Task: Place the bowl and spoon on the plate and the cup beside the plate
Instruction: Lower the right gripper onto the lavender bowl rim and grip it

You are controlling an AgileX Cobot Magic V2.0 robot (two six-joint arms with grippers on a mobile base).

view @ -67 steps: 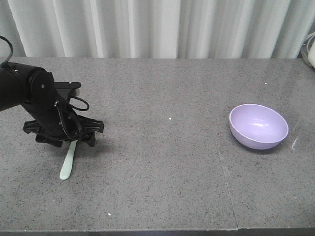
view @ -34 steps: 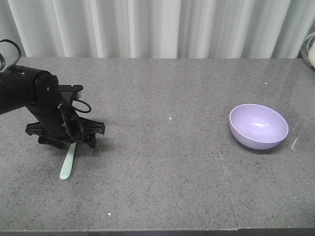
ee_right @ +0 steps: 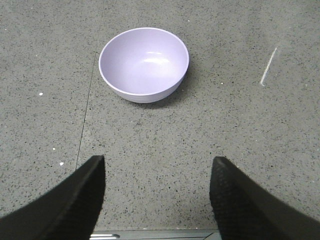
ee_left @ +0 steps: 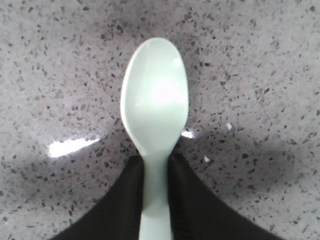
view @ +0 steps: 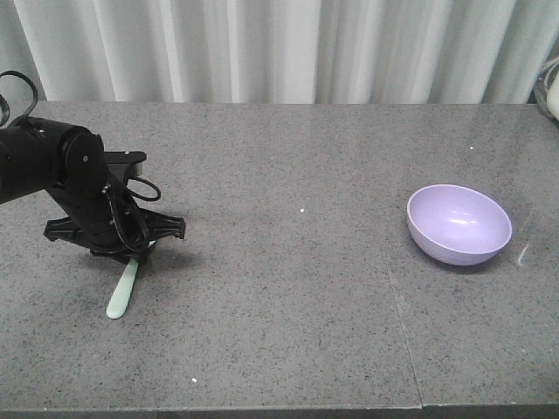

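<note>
With the left end effector (ee_left: 156, 172) pinched shut on the thin handle of the spoon (ee_left: 155, 100) near the left end of the counter (view: 288, 297), its bowl end seemingly resting there, the slick plastic could pivot or slip free on lifting.

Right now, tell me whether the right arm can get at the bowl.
Probably yes. The bowl sits upright straight ahead of the right arm's wide-open jaws, with only bare table between them.
</note>
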